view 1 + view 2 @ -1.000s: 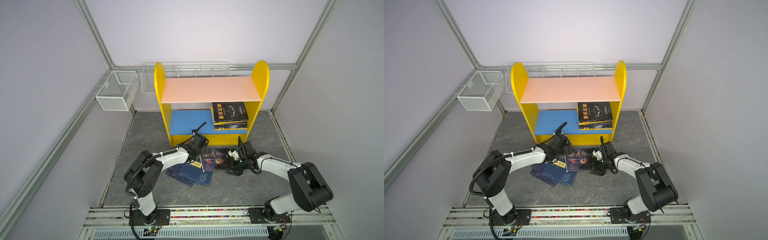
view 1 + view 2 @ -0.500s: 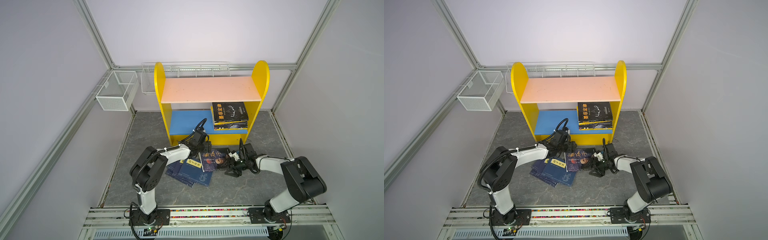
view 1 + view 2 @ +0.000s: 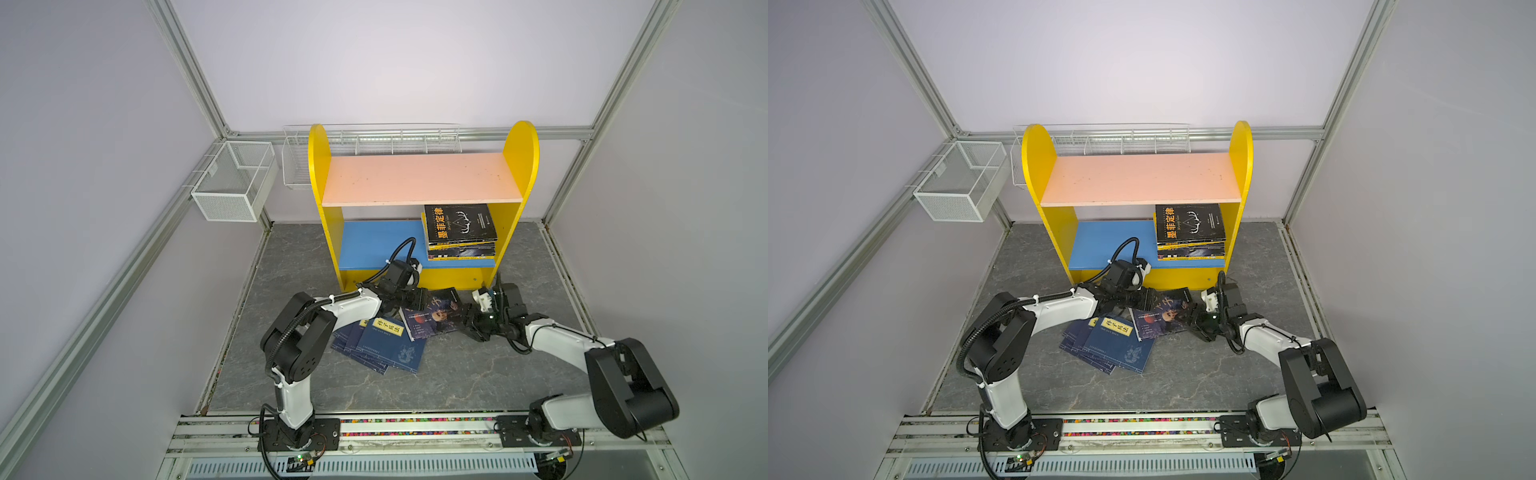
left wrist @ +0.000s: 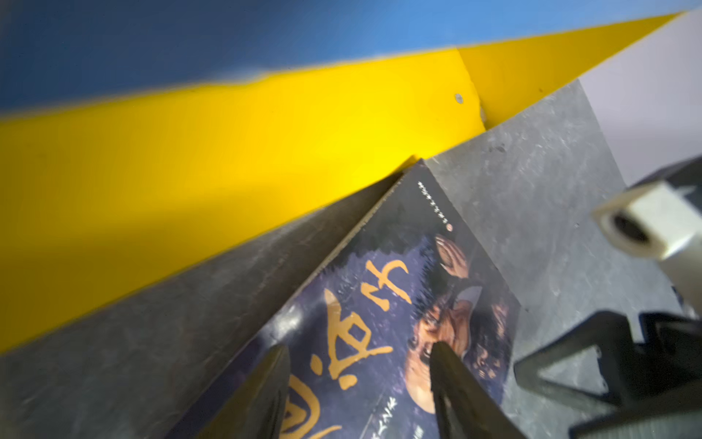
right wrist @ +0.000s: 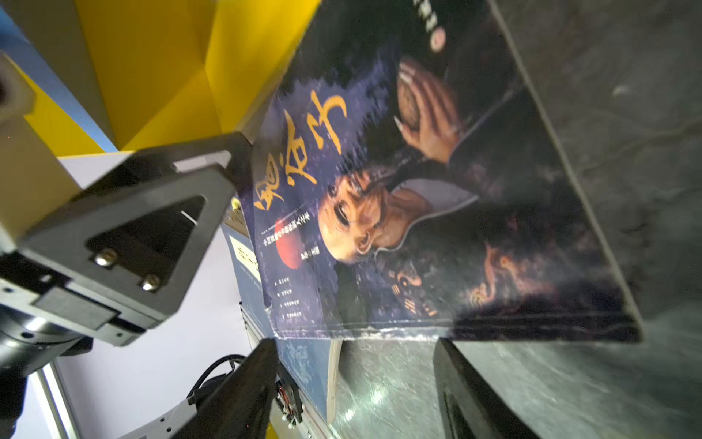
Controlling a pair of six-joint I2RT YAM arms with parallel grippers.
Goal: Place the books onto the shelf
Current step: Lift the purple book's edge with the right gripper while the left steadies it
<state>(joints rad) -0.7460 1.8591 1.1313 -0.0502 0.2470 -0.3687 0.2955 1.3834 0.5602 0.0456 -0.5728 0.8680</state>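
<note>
A dark purple book (image 3: pixel 436 318) (image 3: pixel 1163 318) with a face on its cover lies on the grey floor in front of the shelf (image 3: pixel 419 178). My left gripper (image 3: pixel 419 297) (image 4: pixel 360 346) is open at its far left corner, both fingers over the cover (image 4: pixel 399 304). My right gripper (image 3: pixel 469 322) (image 5: pixel 353 342) is open just short of the book's right edge (image 5: pixel 418 190), with bare floor between its fingers. Several navy books (image 3: pixel 380 345) (image 3: pixel 1113 343) with yellow labels lie fanned beside it. A stack of books (image 3: pixel 459 228) (image 3: pixel 1190 226) rests on the blue lower board (image 3: pixel 374 245), at its right end.
A white mesh basket (image 3: pixel 232 187) hangs on the left wall and a wire basket (image 3: pixel 374 137) runs behind the shelf. The shelf's yellow base panel (image 4: pixel 228 171) stands close behind the purple book. The pink upper board (image 3: pixel 1142 178) carries nothing.
My left gripper has shifted right onto the purple book's corner and its jaws have narrowed. The right gripper has stayed at the book's right edge.
</note>
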